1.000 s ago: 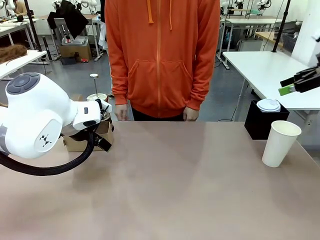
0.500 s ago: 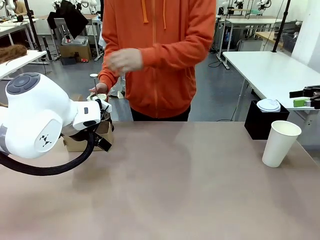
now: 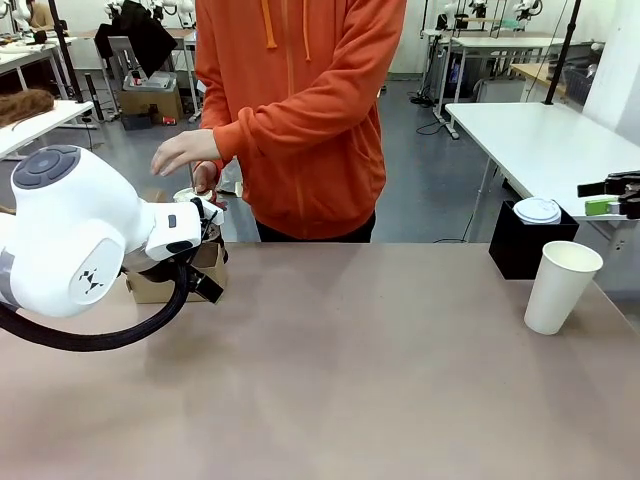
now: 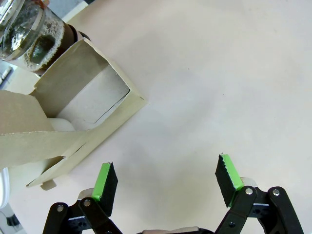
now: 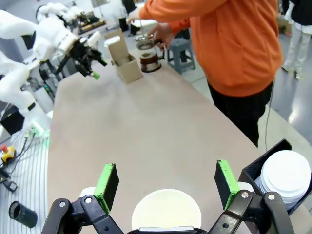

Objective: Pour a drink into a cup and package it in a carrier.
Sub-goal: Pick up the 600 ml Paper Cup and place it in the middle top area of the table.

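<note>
The tapered white paper cup [image 3: 562, 286] stands lidless at the right, beside a black box [image 3: 520, 258] stacked with domed lids [image 3: 538, 210]; the right gripper [image 5: 165, 168] hangs above the cup, jaws wide and empty, its round mouth between them; the brown cardboard carrier [image 4: 83, 105] sits far left, just beside the left gripper [image 4: 165, 170], also wide and empty; behind the carrier a glass pitcher [image 4: 22, 24] holds the dark drink [image 5: 149, 63], a person's hand [image 3: 185, 152] over it.
</note>
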`<state>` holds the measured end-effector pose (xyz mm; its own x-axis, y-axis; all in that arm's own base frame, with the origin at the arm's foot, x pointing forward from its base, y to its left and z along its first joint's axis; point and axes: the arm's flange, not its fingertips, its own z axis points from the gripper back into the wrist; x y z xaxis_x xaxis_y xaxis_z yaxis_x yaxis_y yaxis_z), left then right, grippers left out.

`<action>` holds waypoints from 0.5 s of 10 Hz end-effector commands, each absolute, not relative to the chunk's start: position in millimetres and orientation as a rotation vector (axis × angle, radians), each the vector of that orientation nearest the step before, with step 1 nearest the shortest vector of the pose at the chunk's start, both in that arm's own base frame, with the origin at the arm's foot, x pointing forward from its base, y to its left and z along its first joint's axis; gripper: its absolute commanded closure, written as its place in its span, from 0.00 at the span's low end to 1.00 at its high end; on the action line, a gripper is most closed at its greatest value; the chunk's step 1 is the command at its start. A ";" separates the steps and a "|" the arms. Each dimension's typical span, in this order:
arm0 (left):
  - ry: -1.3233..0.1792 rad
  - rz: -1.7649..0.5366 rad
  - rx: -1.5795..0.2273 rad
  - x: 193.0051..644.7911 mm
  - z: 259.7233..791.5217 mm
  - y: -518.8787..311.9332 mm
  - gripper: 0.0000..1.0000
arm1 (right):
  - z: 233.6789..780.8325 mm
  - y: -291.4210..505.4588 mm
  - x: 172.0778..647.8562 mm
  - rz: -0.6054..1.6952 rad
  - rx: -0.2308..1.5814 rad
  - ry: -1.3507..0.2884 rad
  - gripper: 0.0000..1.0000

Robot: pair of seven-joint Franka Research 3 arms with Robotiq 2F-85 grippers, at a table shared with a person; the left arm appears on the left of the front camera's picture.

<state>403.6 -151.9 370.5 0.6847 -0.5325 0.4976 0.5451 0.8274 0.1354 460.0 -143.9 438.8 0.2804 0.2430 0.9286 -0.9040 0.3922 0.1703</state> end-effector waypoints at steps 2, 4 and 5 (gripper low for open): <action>-0.550 -0.604 -0.025 403.5 370.5 -151.8 0.00 | 414.2 -190.6 443.2 0.825 0.913 -1.200 0.00; -0.550 -0.604 -0.025 403.5 370.5 -151.8 0.00 | 386.7 -220.5 419.6 0.802 0.977 -1.376 0.00; -0.550 -0.604 -0.025 403.5 370.5 -151.8 0.00 | 373.1 -226.5 412.8 0.813 0.976 -1.432 0.00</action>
<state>403.6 -152.1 370.5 0.6845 -0.5329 0.4974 0.5452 0.8272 0.1359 408.2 -227.8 389.6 0.0876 -0.0691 0.9938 -0.8883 0.4461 0.1093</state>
